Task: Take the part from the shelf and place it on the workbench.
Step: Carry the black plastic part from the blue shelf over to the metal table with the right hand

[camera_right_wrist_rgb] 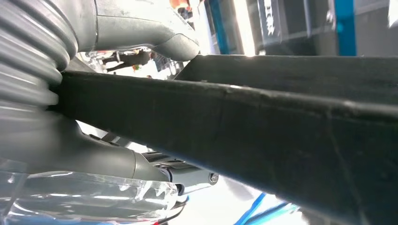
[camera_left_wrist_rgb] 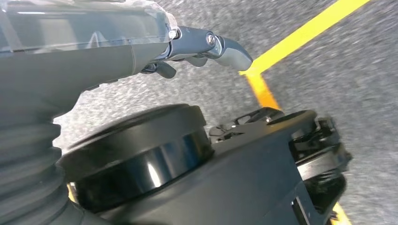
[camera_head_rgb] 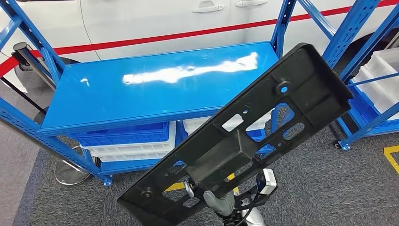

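The part (camera_head_rgb: 244,136), a long black moulded plastic panel with cut-outs and a raised box section at mid-length, is held in the air in front of the blue shelf (camera_head_rgb: 160,89), tilted with its far end high. The right hand (camera_head_rgb: 221,200) grasps it from below near the box section; in the right wrist view the thumb (camera_right_wrist_rgb: 173,40) lies on one face of the panel's edge and the fingers (camera_right_wrist_rgb: 187,173) on the other. The left hand (camera_left_wrist_rgb: 206,47) hangs by the floor, holding nothing, its fingers apparently loosely extended.

Handling judgement: the panel appears rigid and light, but its length gives leverage, so grasp near the centre rib. The smooth plastic may slip.
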Available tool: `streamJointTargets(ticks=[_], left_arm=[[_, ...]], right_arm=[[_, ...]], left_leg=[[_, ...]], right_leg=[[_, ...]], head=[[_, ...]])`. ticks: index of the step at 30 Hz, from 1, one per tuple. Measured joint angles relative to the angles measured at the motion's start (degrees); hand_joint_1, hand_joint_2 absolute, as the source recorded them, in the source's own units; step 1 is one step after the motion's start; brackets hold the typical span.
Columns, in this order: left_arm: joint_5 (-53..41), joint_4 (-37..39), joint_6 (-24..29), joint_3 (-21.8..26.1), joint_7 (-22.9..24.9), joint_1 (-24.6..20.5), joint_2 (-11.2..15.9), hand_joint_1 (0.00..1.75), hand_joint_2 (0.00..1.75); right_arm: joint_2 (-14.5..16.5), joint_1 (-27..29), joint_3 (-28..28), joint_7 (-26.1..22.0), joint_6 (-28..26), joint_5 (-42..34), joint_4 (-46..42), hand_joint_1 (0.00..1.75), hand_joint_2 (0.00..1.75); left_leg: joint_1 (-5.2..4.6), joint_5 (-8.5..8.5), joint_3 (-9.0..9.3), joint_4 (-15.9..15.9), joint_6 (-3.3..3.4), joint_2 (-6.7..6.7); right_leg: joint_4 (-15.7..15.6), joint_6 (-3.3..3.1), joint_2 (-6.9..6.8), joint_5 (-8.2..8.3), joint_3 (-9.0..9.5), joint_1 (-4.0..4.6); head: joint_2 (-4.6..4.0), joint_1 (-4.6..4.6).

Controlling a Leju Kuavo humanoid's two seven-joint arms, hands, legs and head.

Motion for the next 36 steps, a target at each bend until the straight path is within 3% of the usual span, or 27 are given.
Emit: streamJointTargets(ticks=[1,3,5,7,9,11,12,13,14,15,17,19,21,23,25,27,28,29,30,31,33,34,36], left_arm=[[0.0,0.0,0.0,0.0,0.2,0.0,0.2,0.00,1.75],[0.0,0.0,0.0,0.1,0.9,0.2,0.5,0.00,1.75],[0.0,0.0,0.0,0.2,1.8,0.3,0.8,0.00,1.75],[-0.1,0.0,-0.1,0.4,2.4,0.4,1.0,0.00,1.75],[-0.6,0.0,-0.5,0.5,2.6,0.4,1.3,0.00,1.75],[-1.3,0.0,-1.0,0.5,2.5,0.4,1.6,0.00,1.75],[-1.7,0.0,-1.2,0.4,2.3,0.4,1.7,0.00,1.75],[-2.0,0.0,-1.5,0.4,2.0,0.3,1.9,0.00,1.75],[-2.4,0.0,-1.8,0.3,1.8,0.3,2.1,0.00,1.75],[-2.7,0.0,-2.0,0.3,1.5,0.3,2.2,0.00,1.75],[-3.4,0.0,-2.4,0.0,1.1,0.0,2.5,0.00,1.75],[-4.0,0.0,-2.9,-0.4,0.9,-0.4,2.7,0.00,1.75],[-4.5,0.0,-3.2,-0.7,0.9,-0.7,2.8,0.00,1.75],[-4.7,0.0,-3.4,-1.0,0.9,-0.9,3.0,0.00,1.75],[-4.9,0.0,-3.5,-1.1,0.8,-1.0,3.2,0.00,1.75],[-5.1,0.0,-3.8,-1.3,0.9,-1.2,3.3,0.00,1.75],[-5.3,0.0,-4.0,-1.4,1.0,-1.4,3.3,0.00,1.75],[-5.4,0.0,-4.2,-1.6,1.2,-1.5,3.4,0.00,1.75],[-5.7,0.0,-4.4,-1.8,1.4,-1.6,3.4,0.00,1.75],[-5.9,0.0,-4.5,-2.0,1.7,-1.7,3.4,0.00,1.75],[-6.2,0.0,-4.8,-2.2,2.3,-1.8,3.4,0.00,1.75],[-6.2,0.0,-5.0,-2.3,2.5,-1.7,3.4,0.00,1.75],[-6.2,0.0,-5.0,-2.3,3.1,-1.6,3.3,0.00,1.75]], right_arm=[[0.0,0.0,0.4,-0.5,0.1,0.3,-1.0,1.75,1.75],[0.2,-0.1,1.1,-1.0,0.6,0.6,-2.8,1.75,1.75],[0.4,-0.7,1.8,-1.2,1.1,0.8,-4.2,1.75,1.75],[0.7,-1.4,2.5,-1.4,1.3,1.0,-5.4,1.75,1.75],[0.8,-2.2,2.8,-1.5,1.3,1.6,-6.7,1.75,1.75],[0.9,-2.9,3.0,-1.6,1.5,2.4,-8.1,1.75,1.75],[0.9,-3.1,3.0,-1.6,1.6,2.9,-8.7,1.75,1.75],[0.9,-3.3,3.0,-1.6,1.7,3.5,-9.4,1.75,1.75],[0.9,-3.4,3.0,-1.6,1.7,4.1,-10.1,1.75,1.75],[1.0,-3.5,3.0,-1.6,1.7,4.8,-10.8,1.75,1.75],[1.3,-3.9,3.2,-1.6,1.7,5.9,-12.4,1.75,1.75],[1.5,-4.2,3.5,-1.6,1.7,6.8,-14.0,1.75,1.75],[1.7,-4.4,3.7,-1.6,1.7,7.2,-15.3,1.75,1.75],[1.7,-4.5,3.9,-1.6,1.7,7.5,-16.3,1.75,1.75],[1.9,-4.6,4.0,-1.6,1.7,7.8,-17.0,1.75,1.75],[2.0,-4.9,4.3,-1.6,1.6,8.1,-17.5,1.75,1.75],[2.0,-5.1,4.5,-1.6,1.4,8.3,-17.7,1.75,1.75],[2.0,-5.4,4.8,-1.6,1.1,8.4,-17.8,1.75,1.75],[2.0,-5.7,5.1,-1.6,0.6,8.4,-17.9,1.75,1.75],[2.0,-6.1,5.4,-1.6,0.1,8.3,-18.0,1.75,1.75],[2.0,-6.8,5.9,-1.4,-0.8,7.9,-18.3,1.75,1.75],[2.0,-7.1,6.2,-1.2,-1.2,7.6,-18.4,1.75,1.75],[1.9,-7.9,6.5,-0.4,-1.9,6.9,-18.6,1.75,1.75]], left_leg=[[-0.02,1.54,2.74,-3.8,0.28,-0.02],[-0.28,2.65,7.63,-11.5,0.87,-0.06],[-0.69,2.39,9.05,-14.8,1.38,-0.12],[-0.69,3.26,8.60,-15.3,1.98,-0.06],[-0.42,4.52,7.97,-15.8,2.87,0.13],[-0.39,5.64,6.81,-15.9,3.52,0.26],[-0.47,6.11,6.14,-15.8,3.63,0.28],[-0.53,6.53,5.43,-15.6,3.63,0.27],[-0.56,6.90,4.73,-15.4,3.58,0.26],[-0.57,7.16,4.10,-15.1,3.48,0.25],[-0.64,7.46,3.00,-14.3,3.21,0.22],[-0.78,7.75,2.19,-13.6,2.71,0.21],[-0.83,8.32,1.74,-13.4,2.04,0.23],[-0.76,7.95,1.26,-12.9,1.40,0.13],[-0.59,4.46,-0.07,-9.3,0.83,-0.06],[-0.33,-0.23,-2.02,-2.3,0.27,-0.13],[-0.17,-1.32,-2.48,0.5,0.00,-0.13],[-0.01,-1.31,-2.18,1.7,-0.21,-0.12],[0.17,-0.18,-0.84,0.7,-0.37,-0.11],[0.36,1.51,1.37,-2.3,-0.46,-0.11],[0.47,3.16,6.32,-10.3,-0.38,-0.24],[0.37,3.24,7.71,-12.9,-0.17,-0.36],[0.01,3.11,8.16,-14.6,0.49,-0.58]], right_leg=[[0.1,0.09,0.05,0.35,-0.37,0.04],[0.1,0.56,0.13,1.07,-0.92,0.16],[-0.1,1.28,0.06,1.89,-1.17,0.12],[-0.3,2.02,0.00,2.40,-1.23,0.02],[1.7,2.48,0.09,-0.12,-2.07,0.08],[7.8,2.72,0.16,-5.43,-4.04,0.10],[11.4,2.84,0.17,-7.46,-4.98,0.08],[14.1,2.95,0.17,-8.24,-5.43,0.07],[15.2,3.00,0.16,-7.76,-5.08,0.07],[14.2,2.97,0.16,-6.37,-3.77,0.06],[7.1,2.63,0.15,-3.72,1.36,0.12],[0.8,2.16,0.14,-3.50,5.22,0.39],[-0.8,1.65,0.18,-3.76,5.57,0.64],[-1.1,0.75,0.05,-2.99,5.05,0.35],[-1.5,-0.12,-0.15,-1.97,4.25,0.03],[-1.4,-0.38,-0.25,-1.10,3.05,0.10],[-1.3,-0.33,-0.29,-0.69,2.41,0.11],[-1.1,-0.25,-0.32,-0.28,1.74,0.11],[-1.0,-0.12,-0.30,0.10,1.12,0.08],[-0.8,0.07,-0.25,0.42,0.60,0.02],[-0.4,0.67,-0.16,1.04,-0.23,-0.01],[-0.3,1.07,-0.16,1.39,-0.51,0.02],[-0.4,1.91,-0.21,2.18,-0.87,0.07]], head=[[0.00,0.00],[0.00,0.01],[0.00,0.01],[0.00,0.01],[0.00,0.04],[0.00,0.05],[0.00,0.05],[0.00,0.05],[0.00,0.04],[0.00,0.05],[0.00,0.05],[0.00,0.02],[0.00,0.00],[0.00,0.01],[0.00,-0.10],[0.00,-0.21],[0.00,-0.20],[0.00,-0.20],[0.00,-0.20],[0.00,-0.20],[0.00,-0.20],[0.01,-0.18],[0.01,-0.15]])
